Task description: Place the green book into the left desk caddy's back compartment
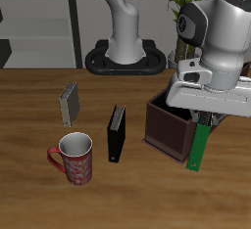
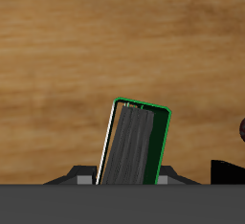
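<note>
Bright-green book (image 1: 199,145) gripped on its upper end by the gripper (image 1: 204,118), hanging upright just beside the left desk caddy (image 1: 169,125) — above the wooden table (image 1: 39,96), black book (image 1: 116,133) nearby.

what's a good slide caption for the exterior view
Franka gripper holds the green book upright beside the left desk caddy, not yet inside.

Elevated front view; close downward wrist view
</note>
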{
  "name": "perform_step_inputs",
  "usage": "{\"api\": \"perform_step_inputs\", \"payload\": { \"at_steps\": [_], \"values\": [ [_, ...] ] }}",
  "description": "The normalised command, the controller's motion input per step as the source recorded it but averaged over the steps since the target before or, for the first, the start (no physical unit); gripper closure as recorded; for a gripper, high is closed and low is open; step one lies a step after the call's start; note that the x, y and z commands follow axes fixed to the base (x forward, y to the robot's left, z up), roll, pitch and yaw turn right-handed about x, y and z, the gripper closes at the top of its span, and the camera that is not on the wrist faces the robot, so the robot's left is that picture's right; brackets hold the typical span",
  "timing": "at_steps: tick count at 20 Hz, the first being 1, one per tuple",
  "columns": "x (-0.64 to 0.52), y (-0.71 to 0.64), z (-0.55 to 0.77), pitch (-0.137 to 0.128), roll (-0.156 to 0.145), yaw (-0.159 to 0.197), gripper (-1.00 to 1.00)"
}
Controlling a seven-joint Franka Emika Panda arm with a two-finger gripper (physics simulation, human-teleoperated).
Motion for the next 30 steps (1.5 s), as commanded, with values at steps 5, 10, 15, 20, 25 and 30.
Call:
{"api": "perform_step_inputs", "payload": {
  "at_steps": [5, 10, 15, 20, 25, 30],
  "values": [
    [-0.34, -0.16, 0.63, -0.076, -0.017, 0.007, 1.0],
    [-0.45, -0.18, 0.69, -0.083, -0.022, 0.003, 1.0],
    [-0.59, -0.05, 0.34, -0.01, -0.01, -0.023, 1.0],
    [-0.43, -0.02, 0.24, -0.019, -0.024, -0.003, 1.0],
    [-0.63, -0.08, 0.19, -0.012, -0.049, -0.023, 1.0],
    [-0.51, -0.08, 0.03, 0.023, -0.035, -0.09, 1.0]
  ]
}}
